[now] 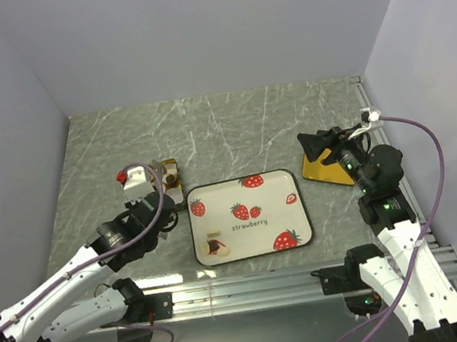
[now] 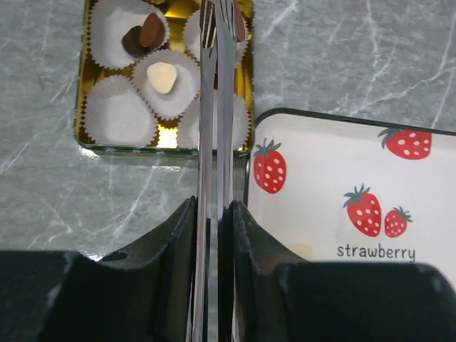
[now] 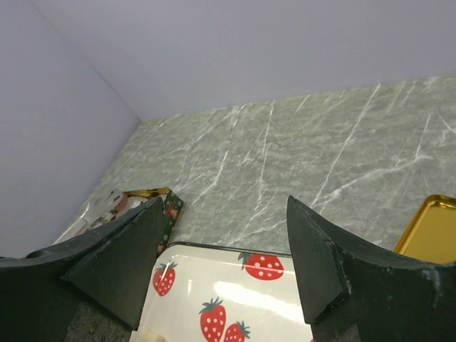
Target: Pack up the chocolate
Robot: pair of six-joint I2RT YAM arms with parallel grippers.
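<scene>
The left end effector [image 2: 212, 206] is pinched narrow on a pair of metal tweezers [image 2: 205, 128], whose blades run forward from it over the gold tin [image 2: 165, 137]. The chocolate [image 2: 146, 34] sits ahead of it, left of the blades. There are dark lumps in one of the paper cups [image 2: 117, 114] and a cream-white lump [image 2: 164, 77] in the next. Something dark and striped shows at the blade tips, but whether it is gripped cannot be told. Another piece [image 1: 213, 244] lies on the strawberry tray [image 2: 320, 164], to the right of this end effector.

The lumps look light, hard and smooth, so they would likely slip or scar. A gentle nip across the widest part seems best. The thin cups crowd together and could crumple or lift with a lump, and the tin's wall blocks a low approach.

The right end effector [image 3: 224, 203] stands wide and empty above the tray's far side. A gold lid [image 1: 328, 171] lies just to its right on the worktop [image 2: 342, 57].
</scene>
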